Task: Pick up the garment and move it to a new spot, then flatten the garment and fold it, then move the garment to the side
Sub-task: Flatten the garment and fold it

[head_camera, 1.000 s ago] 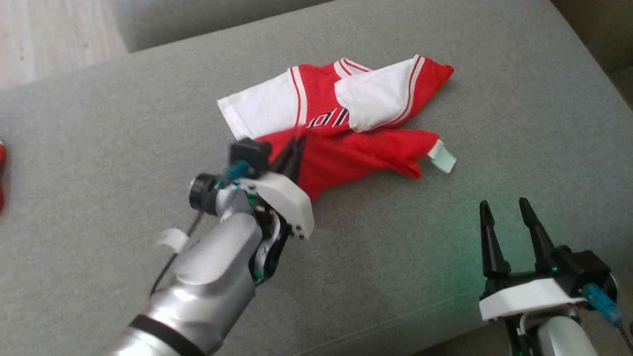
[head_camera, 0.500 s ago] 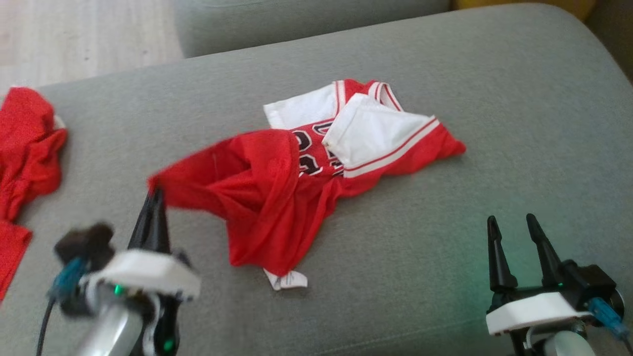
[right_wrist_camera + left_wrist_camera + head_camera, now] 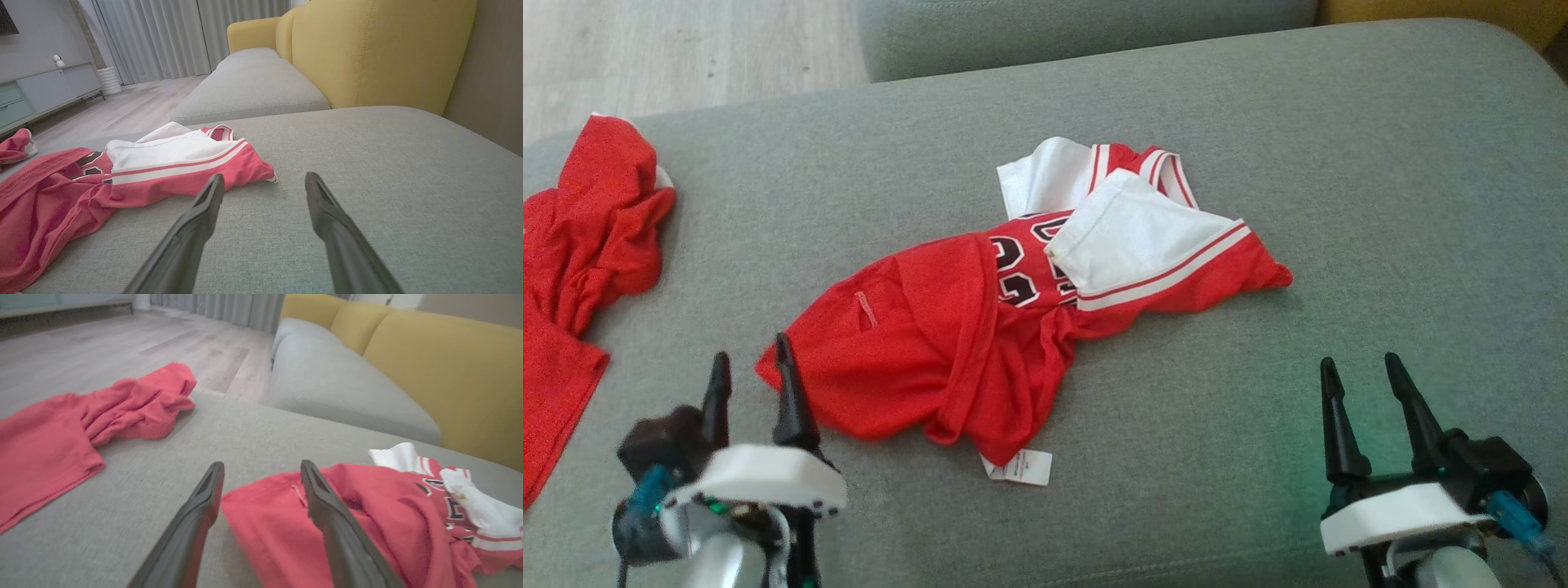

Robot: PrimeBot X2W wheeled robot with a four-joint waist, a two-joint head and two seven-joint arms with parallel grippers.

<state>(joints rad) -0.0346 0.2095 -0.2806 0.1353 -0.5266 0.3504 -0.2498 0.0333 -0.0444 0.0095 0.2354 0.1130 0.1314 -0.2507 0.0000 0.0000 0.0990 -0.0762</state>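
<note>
Grey sofa cushion (image 3: 1258, 122) is the work surface, with a yellow backrest (image 3: 367, 49) behind it and wood floor (image 3: 686, 49) beyond its far edge. The garment (image 3: 915, 351), a red jersey with white sleeves, lies crumpled near the middle of the cushion. One white sleeve is flopped over the numbers, the red body is bunched in ridges, and the label (image 3: 1021, 467) pokes out at the near hem. The left gripper (image 3: 751, 349) sits at the garment's near-left corner with its fingers spread wide and nothing held. In the left wrist view that red corner lies between the two fingers, though whether they touch the cloth cannot be told. The right gripper (image 3: 1360, 362) hovers over bare cushion well apart from the garment, equally wide open and empty. A second red cloth (image 3: 580, 245) lies heaped at the cushion's left end. Judging by how things lie, the garment is set down and free, so the move to a new spot looks finished. Flattening has barely started, since wrinkles and the folded sleeve remain. Folding and moving it aside are not yet done.
</note>
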